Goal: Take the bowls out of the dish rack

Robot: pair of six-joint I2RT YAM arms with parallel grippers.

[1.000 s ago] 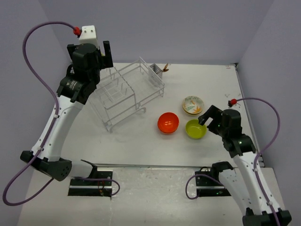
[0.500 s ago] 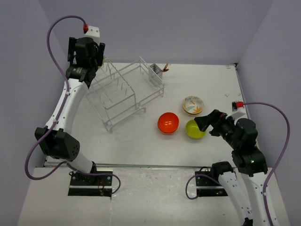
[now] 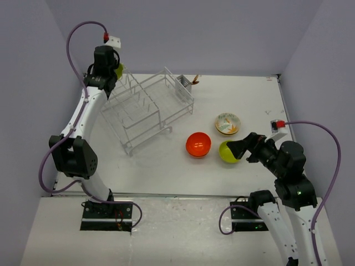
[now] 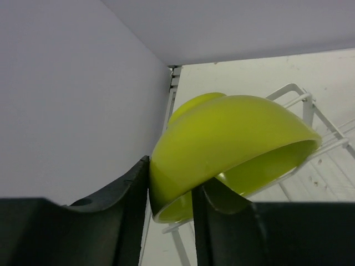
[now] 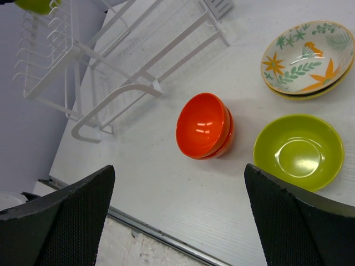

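Lilac walls and a white tabletop (image 3: 166,172) make up the setting, fwiw. Sat toward 10 o'clock on it is the big white wire dish rack (image 3: 150,108), with a small grey cutlery basket (image 3: 183,84) at its far end. At the rack's 11 o'clock corner, a lime-green round bowl (image 4: 233,144) is about to be pinched by the left gripper (image 4: 172,208). The fingers are still closing on the rim, one inside and one outside, and the bowl is tipped on its side. Whether the wires are touched can't be told.

Out on the table, two glossy orange bowls (image 5: 202,124) are nested together. A second lime-green bowl (image 5: 298,151) is placed at their 3 o'clock and a cream leaf-patterned bowl (image 5: 307,58) at 1 o'clock. The right gripper (image 3: 239,148) is hung over that second green one, spread fully wide, nothing held.
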